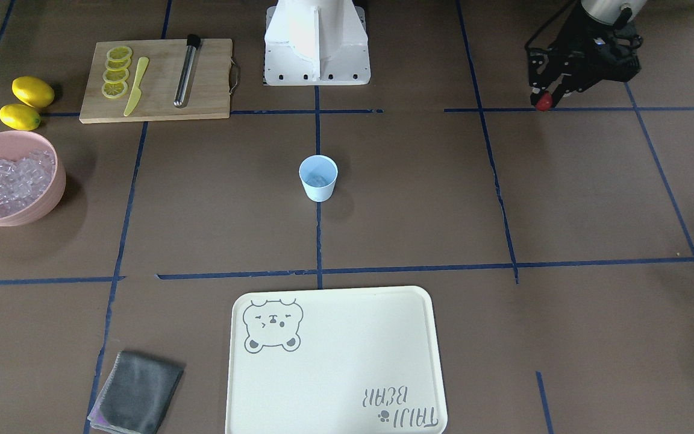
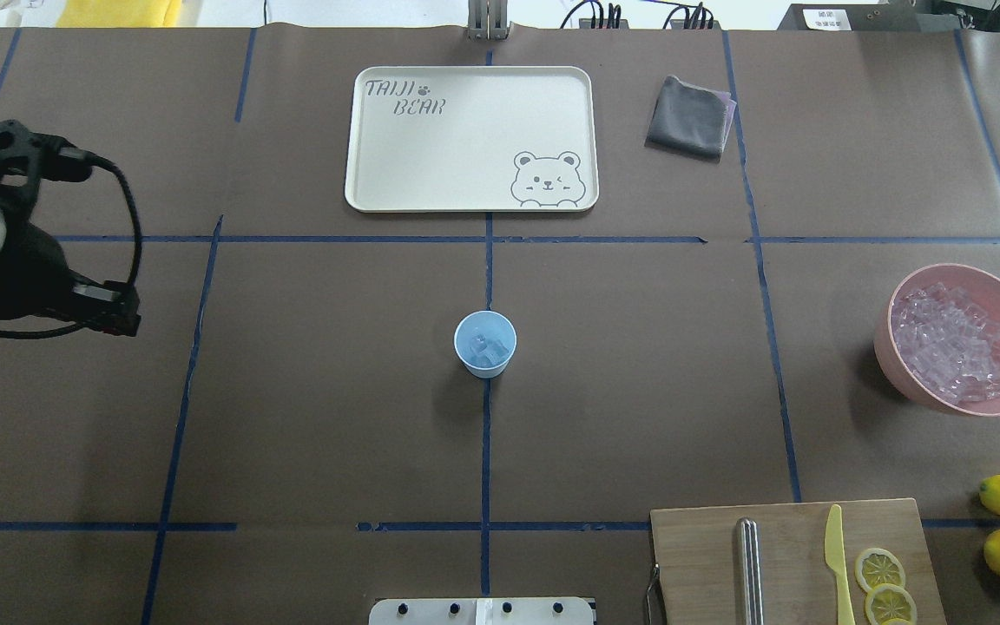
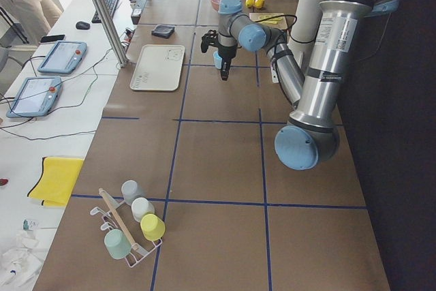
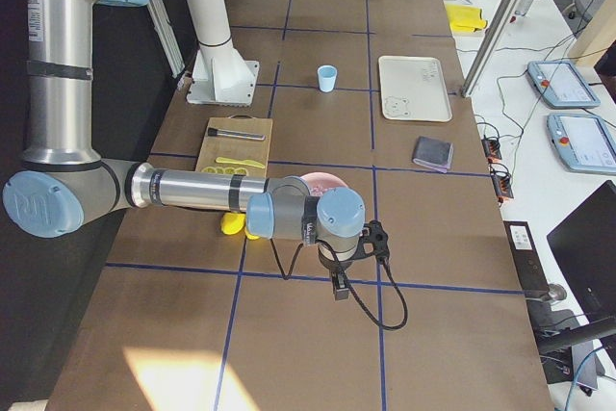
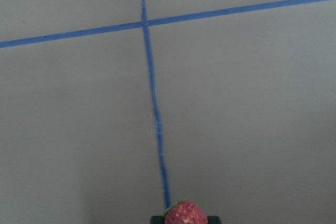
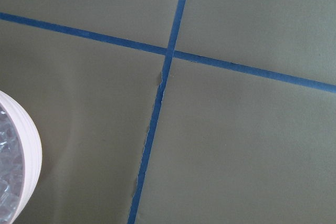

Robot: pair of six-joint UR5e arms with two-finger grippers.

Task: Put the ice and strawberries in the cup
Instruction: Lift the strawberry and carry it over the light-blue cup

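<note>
The light blue cup stands upright at the table's middle, also in the overhead view, with a few clear ice cubes inside. More ice fills a pink bowl on the robot's right. My left gripper is shut on the red strawberry and holds it above the table, far to the robot's left of the cup. The left wrist view shows the strawberry between the fingertips. My right gripper hangs near the bowl; I cannot tell whether it is open or shut.
A cream tray and a grey cloth lie on the far side. A cutting board holds lemon slices, a yellow knife and a metal tool. Two lemons lie beside it. A rack of cups stands at the robot's left end.
</note>
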